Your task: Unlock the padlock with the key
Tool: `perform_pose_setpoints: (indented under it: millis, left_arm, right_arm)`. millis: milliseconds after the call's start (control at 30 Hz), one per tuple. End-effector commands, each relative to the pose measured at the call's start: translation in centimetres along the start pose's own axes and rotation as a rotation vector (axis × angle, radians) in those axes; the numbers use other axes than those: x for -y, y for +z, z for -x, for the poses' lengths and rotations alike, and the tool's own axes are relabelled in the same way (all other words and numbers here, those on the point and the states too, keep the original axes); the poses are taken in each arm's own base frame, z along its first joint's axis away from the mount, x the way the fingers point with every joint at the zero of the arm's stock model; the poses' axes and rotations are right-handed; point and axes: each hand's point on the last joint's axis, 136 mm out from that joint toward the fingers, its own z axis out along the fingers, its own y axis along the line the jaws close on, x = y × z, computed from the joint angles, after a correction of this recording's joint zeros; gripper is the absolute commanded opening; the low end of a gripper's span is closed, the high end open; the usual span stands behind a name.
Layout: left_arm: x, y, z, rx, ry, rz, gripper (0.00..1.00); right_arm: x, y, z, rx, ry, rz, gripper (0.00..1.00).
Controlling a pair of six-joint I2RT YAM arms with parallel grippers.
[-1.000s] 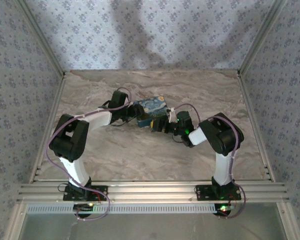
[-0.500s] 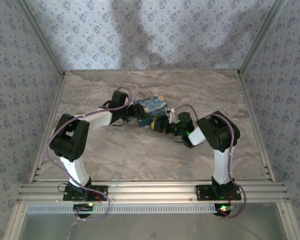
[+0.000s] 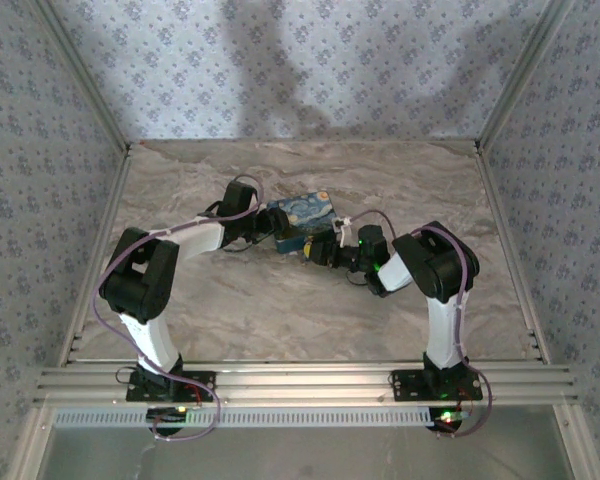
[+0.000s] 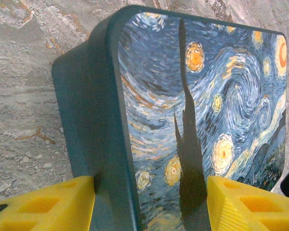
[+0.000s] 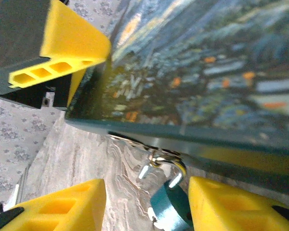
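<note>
A small blue metallic padlock [image 5: 169, 208] hangs by its silver shackle [image 5: 160, 159] from the hasp on the lower edge of the night-sky painted box [image 5: 202, 62]. My right gripper [image 5: 147, 204] is open around the padlock. The padlock's body lies against the right finger [image 5: 231, 204], and bare table shows between it and the left finger [image 5: 62, 204]. My left gripper [image 4: 149, 202] is shut on the painted box [image 4: 202, 110], one yellow finger on its dark side and one on its painted face. From above, the box [image 3: 300, 212] sits tilted between both grippers. The key is hidden.
The marbled tabletop [image 3: 280, 310] spreads out in front of the box. Patterned walls [image 3: 40, 150] and aluminium rails enclose it on three sides. The left gripper's yellow finger [image 5: 72, 43] presses on the box's corner in the right wrist view.
My right gripper has narrowed its jaws. The left arm and the box have stayed still.
</note>
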Motion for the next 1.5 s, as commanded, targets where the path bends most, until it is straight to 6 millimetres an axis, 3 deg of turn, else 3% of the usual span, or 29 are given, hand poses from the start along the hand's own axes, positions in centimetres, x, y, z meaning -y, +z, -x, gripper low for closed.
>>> perform_pose_setpoints:
  millis: [0, 367, 600, 1467]
  left_arm:
    - [-3.0, 1.2, -2.0, -0.048, -0.030, 0.100, 0.60]
    - [-3.0, 1.2, -2.0, -0.049, -0.028, 0.099, 0.60]
    - [-3.0, 1.2, -2.0, -0.048, -0.028, 0.101, 0.60]
    - [-2.9, 1.1, -2.0, -0.042, -0.027, 0.102, 0.60]
  right_arm:
    - [1.5, -0.5, -0.1, 0.004, -0.013, -0.071, 0.54]
    - [-0.1, 1.5, 0.3, -0.020, -0.026, 0.026, 0.56]
    - [-0.8, 1.6, 0.3, -0.016, -0.027, 0.063, 0.53]
    - [0.8, 0.7, 0.5, 0.011, 0.016, 0.002, 0.07]
